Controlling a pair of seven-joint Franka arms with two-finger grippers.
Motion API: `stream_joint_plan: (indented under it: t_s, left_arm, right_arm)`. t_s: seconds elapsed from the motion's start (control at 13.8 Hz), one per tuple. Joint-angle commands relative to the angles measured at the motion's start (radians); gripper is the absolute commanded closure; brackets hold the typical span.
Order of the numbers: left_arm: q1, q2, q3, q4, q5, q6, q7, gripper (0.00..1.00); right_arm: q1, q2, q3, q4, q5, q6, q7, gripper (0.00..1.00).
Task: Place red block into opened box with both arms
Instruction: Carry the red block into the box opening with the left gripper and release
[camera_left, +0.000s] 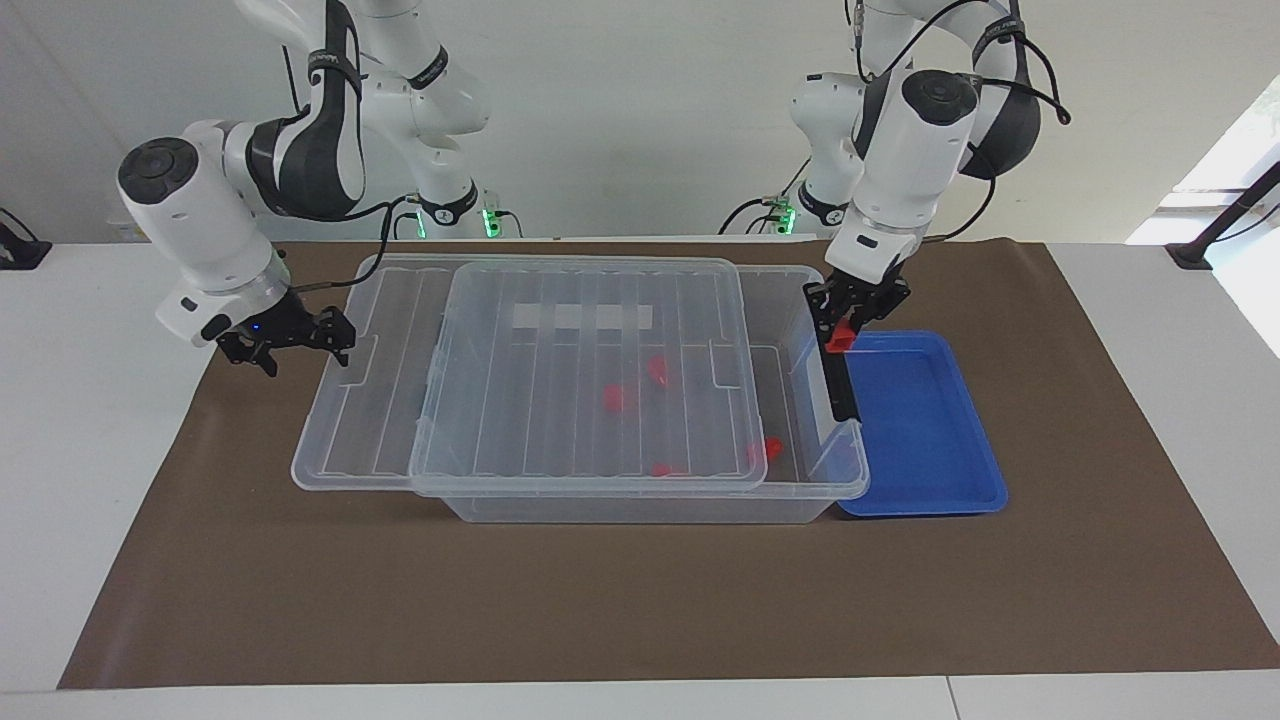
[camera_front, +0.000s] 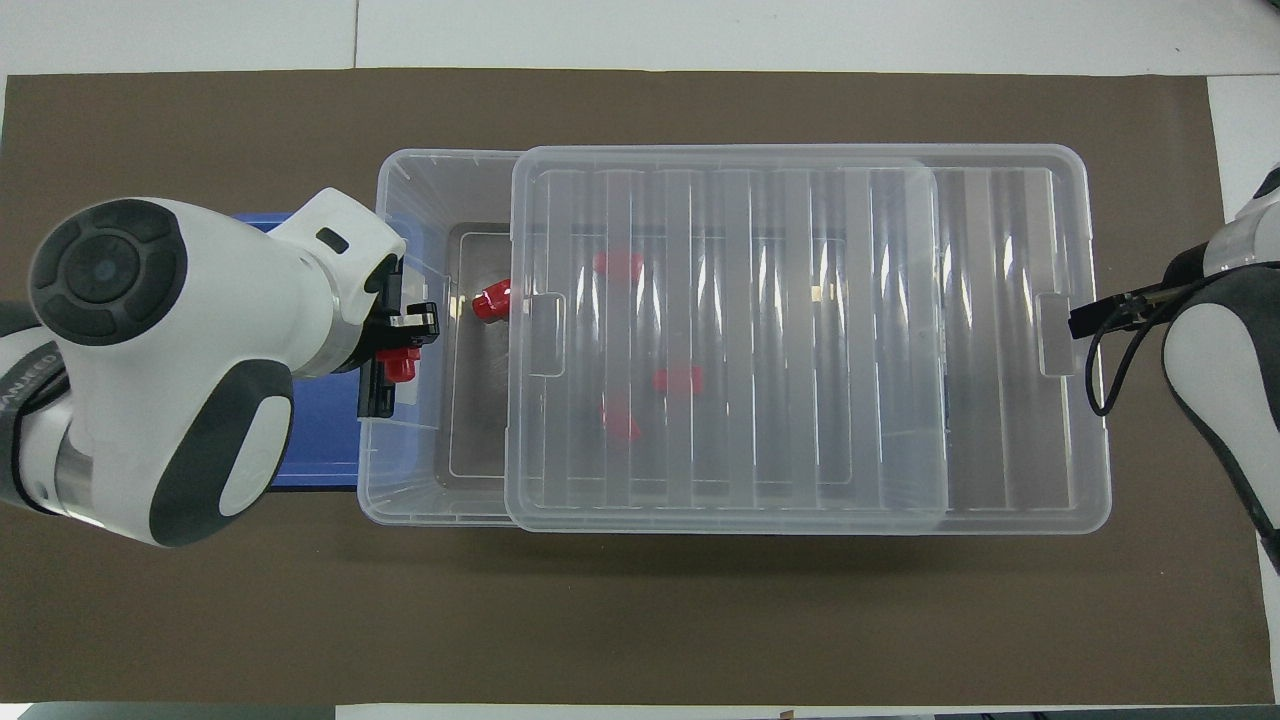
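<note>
Red block (camera_left: 838, 338) sits clamped in our left gripper's (camera_left: 845, 318) fingers over the box's (camera_left: 640, 500) handle, while our right gripper's (camera_left: 330, 335) fingers are open at the lid's edge.

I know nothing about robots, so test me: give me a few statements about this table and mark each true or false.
1. The left pincer is shut on a red block. True.
2. The lid covers the whole box. False: it is slid toward the right arm's end, leaving a gap by the black handle.
3. The box is empty. False: several red pieces lie inside.
4. A blue tray sits beside the box at the left arm's end. True.
5. The right pincer holds a red block. False: it is at the lid's edge, with no block.
</note>
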Motion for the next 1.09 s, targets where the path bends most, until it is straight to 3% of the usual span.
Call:
stream_joint_plan:
  t_s: [0.0, 0.43, 1.01]
  left_arm:
    - [-0.052, 0.027, 0.011, -0.016, 0.012, 0.056, -0.073, 1.00]
    - [-0.121, 0.093, 0.011, -0.095, 0.012, 0.176, -0.151, 1.00]
    - [-0.149, 0.127, 0.011, -0.227, 0.012, 0.346, -0.159, 1.00]
  right_arm:
    - [-0.013, -0.015, -0.012, -0.024, -0.016, 0.026, -0.048, 0.00]
    - [-0.011, -0.013, -0.045, -0.024, -0.016, 0.026, -0.094, 0.00]
    - [-0.011, -0.013, -0.066, -0.024, -0.016, 0.026, -0.121, 0.00]
